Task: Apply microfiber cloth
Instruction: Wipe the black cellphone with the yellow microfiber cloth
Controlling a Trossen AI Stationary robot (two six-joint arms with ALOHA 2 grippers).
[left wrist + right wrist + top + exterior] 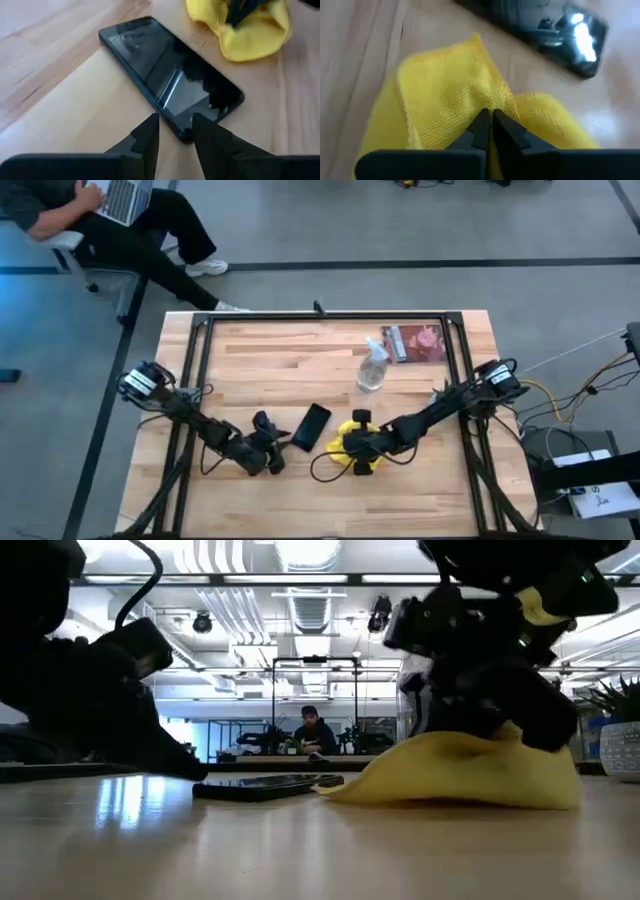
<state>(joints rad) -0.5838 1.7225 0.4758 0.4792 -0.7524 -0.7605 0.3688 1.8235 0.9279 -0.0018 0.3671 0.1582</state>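
The yellow microfiber cloth lies bunched near the table's front, its lower edges on the wood. My right gripper is shut on it. A black phone lies flat, screen up, just left of the cloth. My left gripper stands at the phone's near end, its fingers open by a narrow gap. I cannot tell whether they touch the phone. My right gripper pinches a raised fold of the cloth between its two fingertips, slanting down from the table's right side. The fold is drawn up into a peak. The rest of the cloth slopes down from it and rests on the table.
A clear spray bottle stands behind the cloth, with a reddish packet farther back. A black frame borders the table. A seated person is beyond the far left corner. Bare wood lies in front of the phone.
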